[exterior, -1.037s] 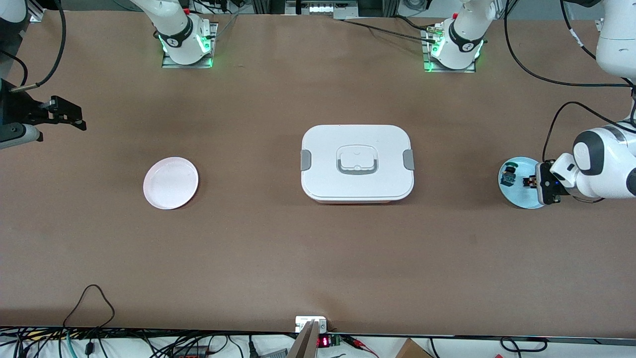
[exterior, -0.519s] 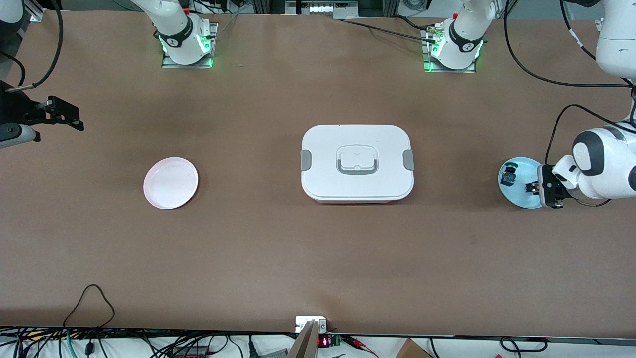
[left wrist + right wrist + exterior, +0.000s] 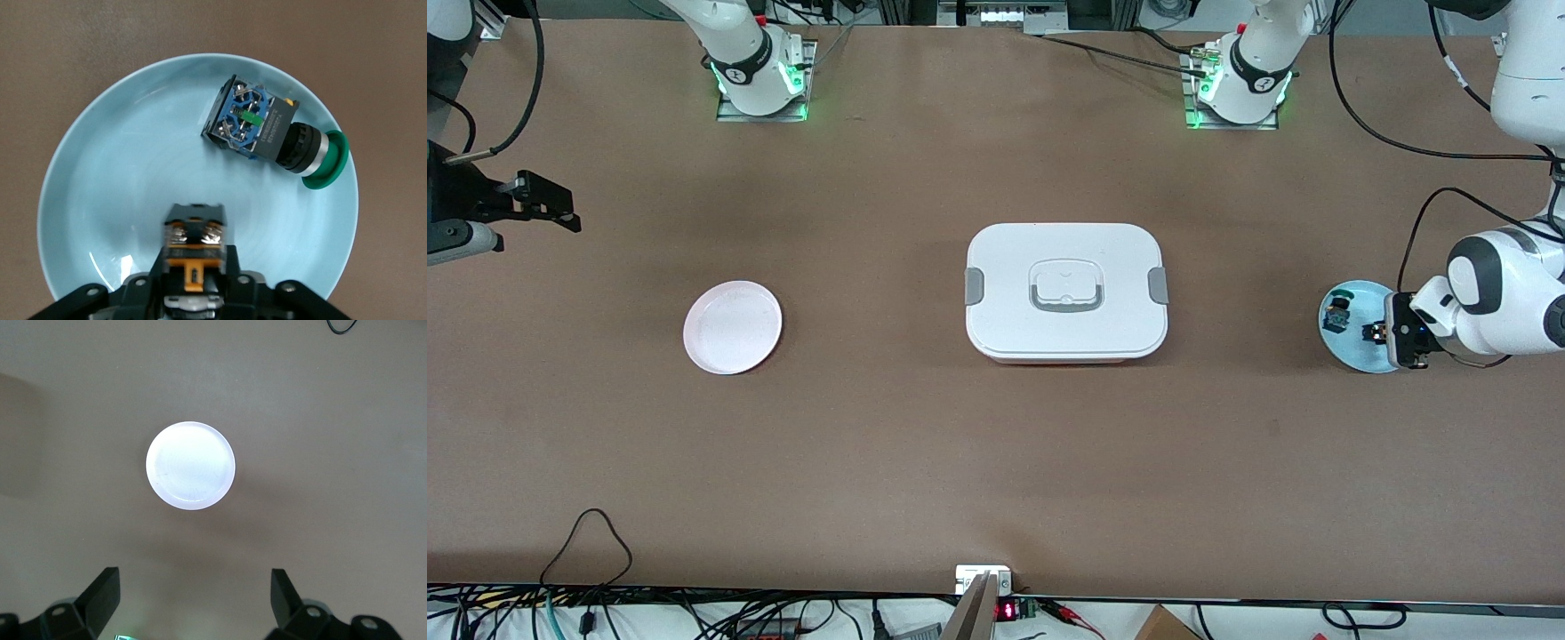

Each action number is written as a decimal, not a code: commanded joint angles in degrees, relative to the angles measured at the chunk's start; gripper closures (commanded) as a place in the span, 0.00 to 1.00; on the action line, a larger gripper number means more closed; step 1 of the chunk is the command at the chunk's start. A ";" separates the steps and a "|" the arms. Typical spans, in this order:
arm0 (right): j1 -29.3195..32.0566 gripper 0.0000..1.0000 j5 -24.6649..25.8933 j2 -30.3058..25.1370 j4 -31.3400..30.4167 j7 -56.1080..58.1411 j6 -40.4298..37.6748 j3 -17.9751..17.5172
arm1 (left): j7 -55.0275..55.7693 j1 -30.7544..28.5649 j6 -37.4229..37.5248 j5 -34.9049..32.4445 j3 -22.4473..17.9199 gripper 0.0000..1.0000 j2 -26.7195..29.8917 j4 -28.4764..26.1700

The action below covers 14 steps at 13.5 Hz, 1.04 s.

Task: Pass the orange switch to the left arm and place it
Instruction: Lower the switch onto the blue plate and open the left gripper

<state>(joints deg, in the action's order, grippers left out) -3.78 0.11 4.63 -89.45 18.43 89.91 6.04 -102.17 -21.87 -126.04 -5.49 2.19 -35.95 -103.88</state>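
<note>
Table [image 3: 996, 462]: brown top, both arm bases along the edge farthest from the front camera.

Box [image 3: 1065, 291]: white, lidded, grey side clips and grey recessed handle, sits mid-table. Using it as the landmark below.

Left arm [image 3: 1507, 293]: reaches in over the table end on its own side of the box.

Right arm [image 3: 454, 227]: waits at its own end of the table, well apart from the box.

Pink plate [image 3: 732, 339]: toward the right arm's end from the box, slightly nearer the front camera than the box centre, nothing on it. Also seen in the right wrist view [image 3: 191, 465].

Blue plate [image 3: 1343, 347]: toward the left arm's end from the box, about level with it.

Left gripper [image 3: 1385, 332]: over the blue plate, fingers closed on the orange switch [image 3: 194, 243]. In the left wrist view the blue plate [image 3: 100, 187] lies below the switch; can't tell if the switch touches it.

Right gripper [image 3: 547, 203]: up in the air over bare table, jaws spread wide, holding nothing. Right wrist view shows both fingers [image 3: 100, 597] well apart.

Green switch [image 3: 267, 130]: lies on its side on the blue plate, apart from the orange one, on the box side of it.
</note>
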 commanded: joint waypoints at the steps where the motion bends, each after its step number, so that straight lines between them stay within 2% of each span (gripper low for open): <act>1: 0.18 0.00 0.24 -0.58 -0.02 0.64 -0.61 -0.07 | -1.98 -0.19 2.45 1.79 0.54 0.00 4.20 -0.62; 6: 0.44 0.00 0.24 -0.41 -0.02 0.90 -0.08 0.11 | -1.63 0.86 8.70 1.79 2.21 0.00 10.98 -0.27; 10: 0.27 0.00 0.24 -0.41 -0.02 0.90 -0.08 0.02 | -1.28 1.04 11.26 7.59 2.30 0.00 15.28 0.00; 14: 0.27 0.00 0.15 -0.41 -0.02 0.90 -0.08 0.02 | 6.96 3.58 16.16 8.39 2.30 0.00 19.50 0.52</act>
<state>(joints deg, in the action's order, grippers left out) -3.67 0.14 4.63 -89.45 18.53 89.88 6.26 -99.31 -20.03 -112.90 2.04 4.69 -19.27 -103.20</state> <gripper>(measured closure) 0.000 0.000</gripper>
